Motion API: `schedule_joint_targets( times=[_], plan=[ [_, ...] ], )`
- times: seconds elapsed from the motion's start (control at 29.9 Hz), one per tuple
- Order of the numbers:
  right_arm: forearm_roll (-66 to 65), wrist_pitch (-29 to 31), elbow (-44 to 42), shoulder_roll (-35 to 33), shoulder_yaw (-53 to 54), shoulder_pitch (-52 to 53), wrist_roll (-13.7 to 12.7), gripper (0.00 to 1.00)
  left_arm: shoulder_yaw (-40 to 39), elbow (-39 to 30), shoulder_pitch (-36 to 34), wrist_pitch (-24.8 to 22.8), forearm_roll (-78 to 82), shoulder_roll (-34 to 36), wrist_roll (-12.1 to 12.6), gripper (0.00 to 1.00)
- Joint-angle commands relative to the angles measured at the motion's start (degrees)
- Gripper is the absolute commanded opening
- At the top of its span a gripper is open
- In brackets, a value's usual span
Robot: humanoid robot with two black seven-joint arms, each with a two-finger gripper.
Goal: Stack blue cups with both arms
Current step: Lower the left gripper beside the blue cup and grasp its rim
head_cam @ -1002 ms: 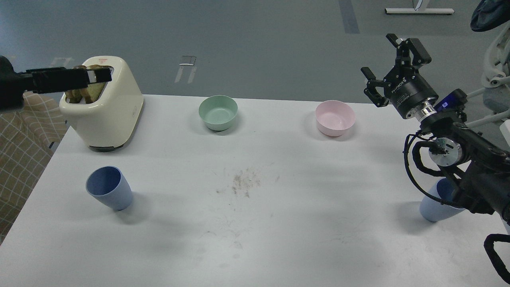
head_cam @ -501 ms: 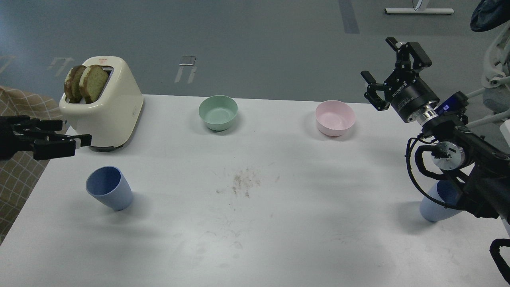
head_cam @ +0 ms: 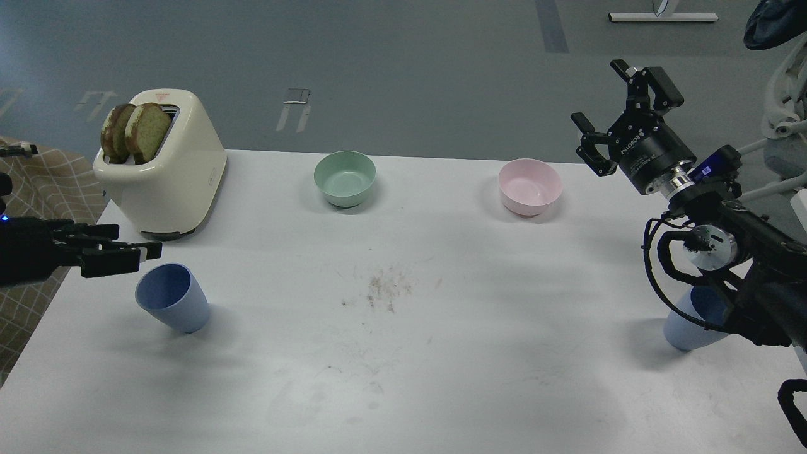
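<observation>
Hovering just above-left of the left pale blue plastic tumbler (head_cam: 172, 306), the left gripper (head_cam: 142, 253) looks end-on, state unclear; the right gripper (head_cam: 621, 110), fingers spread, is raised well beyond the right pale blue tumbler (head_cam: 690, 325).

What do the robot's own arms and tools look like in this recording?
Both arms are black. The right arm carries silver joint rings, looped black cables and a small blue-lit module; the right tool has black fingers on a cylindrical body with white lettering. The left tool is black with a pale fingertip pad.
</observation>
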Motion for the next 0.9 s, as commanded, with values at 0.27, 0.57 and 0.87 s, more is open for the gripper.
schedule_joint_targets(
  times=[0.27, 0.57, 0.87],
  plan=[
    [0.01, 0.0, 0.17, -0.65, 0.0, -0.81, 0.0, 1.0, 1.72, 3.49, 1.4, -0.01, 0.28, -3.37, 0.0, 0.93],
    [-0.08, 0.0, 0.43, -0.92, 0.0, -1.33, 0.0, 1.0, 1.8, 5.69, 1.58, -0.01, 1.33, -5.47, 0.0, 0.86],
    [0.01, 0.0, 0.61, -1.0, 0.0, -1.42, 0.0, 1.0, 1.72, 6.04, 2.72, -0.01, 2.3, -5.65, 0.0, 0.53]
  ],
)
